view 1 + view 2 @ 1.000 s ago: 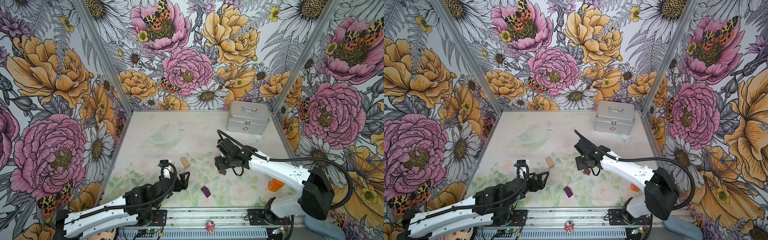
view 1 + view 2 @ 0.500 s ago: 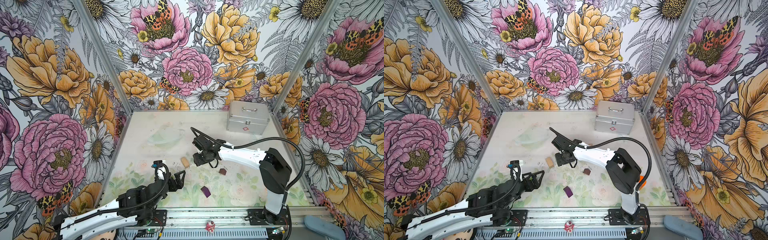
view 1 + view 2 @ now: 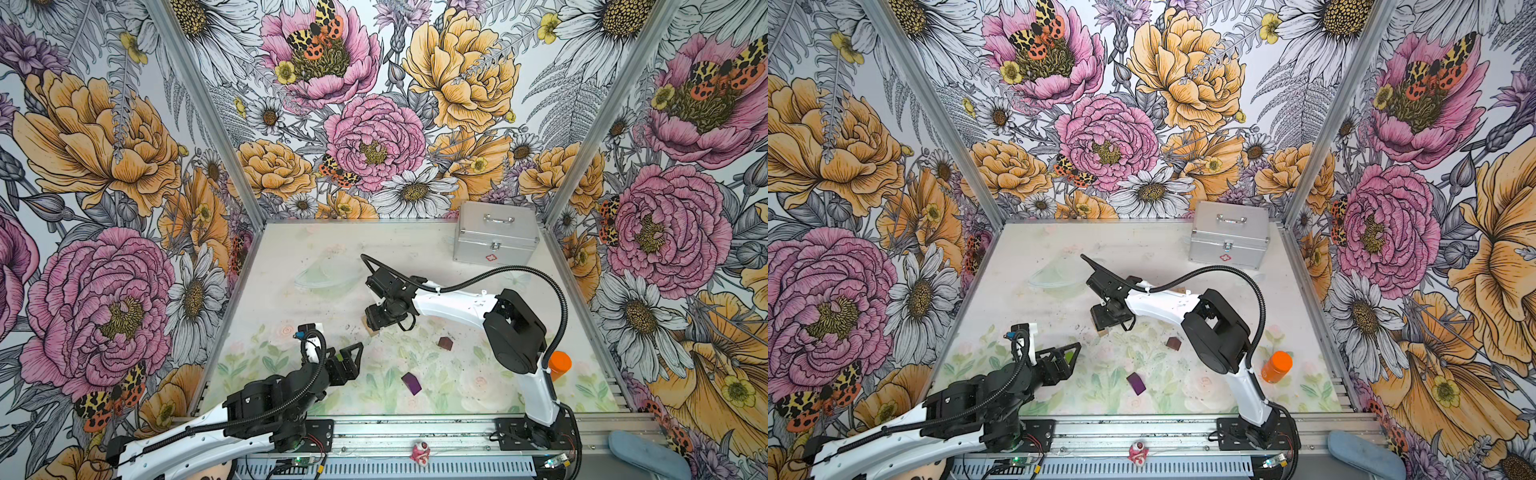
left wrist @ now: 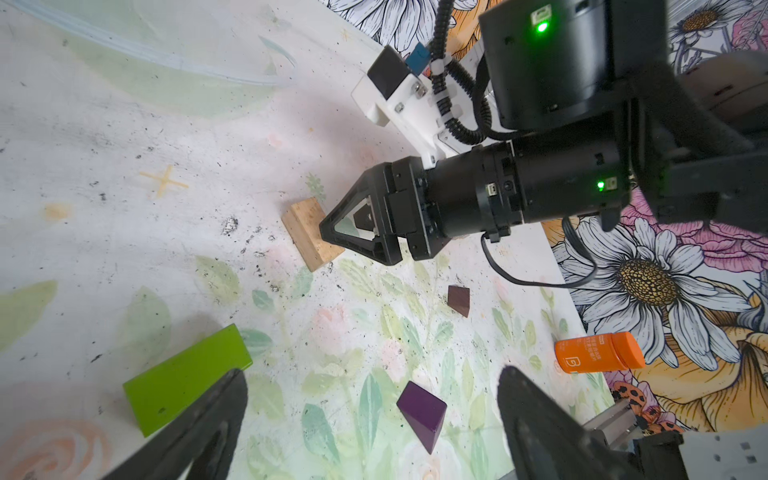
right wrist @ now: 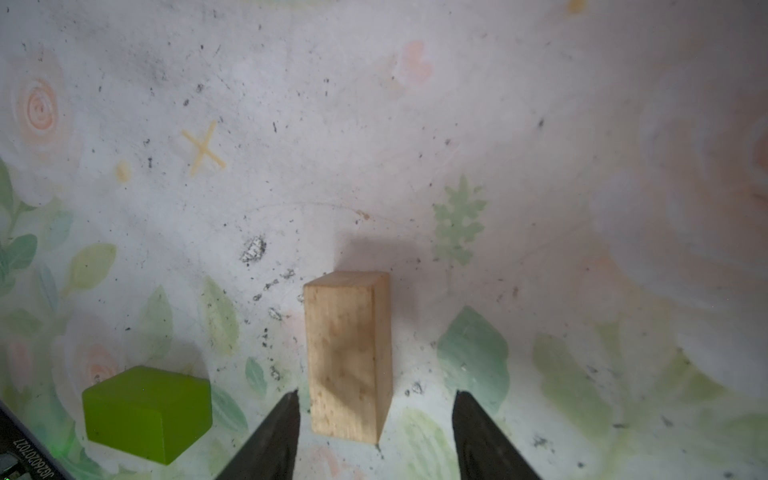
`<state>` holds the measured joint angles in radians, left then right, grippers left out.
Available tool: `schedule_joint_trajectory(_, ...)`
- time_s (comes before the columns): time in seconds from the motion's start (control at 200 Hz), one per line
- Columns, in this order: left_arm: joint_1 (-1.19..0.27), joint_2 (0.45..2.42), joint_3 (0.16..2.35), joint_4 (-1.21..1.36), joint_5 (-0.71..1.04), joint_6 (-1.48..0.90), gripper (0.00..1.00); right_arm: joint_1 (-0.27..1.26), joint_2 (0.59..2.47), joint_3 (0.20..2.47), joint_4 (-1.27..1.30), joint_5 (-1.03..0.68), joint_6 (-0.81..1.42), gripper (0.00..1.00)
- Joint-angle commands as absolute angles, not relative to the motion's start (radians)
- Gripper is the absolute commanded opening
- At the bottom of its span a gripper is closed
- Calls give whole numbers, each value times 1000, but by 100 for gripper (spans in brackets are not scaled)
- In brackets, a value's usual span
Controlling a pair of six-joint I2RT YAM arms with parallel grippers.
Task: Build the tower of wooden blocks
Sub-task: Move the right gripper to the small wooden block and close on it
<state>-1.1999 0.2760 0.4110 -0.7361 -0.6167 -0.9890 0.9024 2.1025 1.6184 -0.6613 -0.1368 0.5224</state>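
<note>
- Both top views were bright and evenly lit from above; shadows on the pale floral-printed tabletop [image 3: 415,249] were faint and soft.
- My right wrist view was hazy, softer toward its corners; the plain tan rectangular wooden block [image 5: 349,357] cast a short, diffuse shadow.
- The black fingers [image 4: 199,424] of my left gripper [image 4: 372,374] were blurred, close to the lens.

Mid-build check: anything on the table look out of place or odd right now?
No tower stands yet. The tan block, lime-green block, purple block and dark-brown block lie apart, each alone on the table. Dark specks dirty its surface. Nothing looks spilled or broken.
</note>
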Motion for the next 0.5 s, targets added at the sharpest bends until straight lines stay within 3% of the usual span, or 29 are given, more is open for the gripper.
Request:
schedule_joint_trajectory(0.0,-1192,262,414,-758,-656,-988,95,911,2121,1653,-656,-159,507,61)
schedule_joint_trajectory(0.385,-1190,262,414,-758,-653,-986,95,933,2185,1691,-676,-88,508,61)
schedule_joint_trajectory(0.495,-1190,262,414,-758,-652,-986,95,938,2203,1703,-686,-61,509,57)
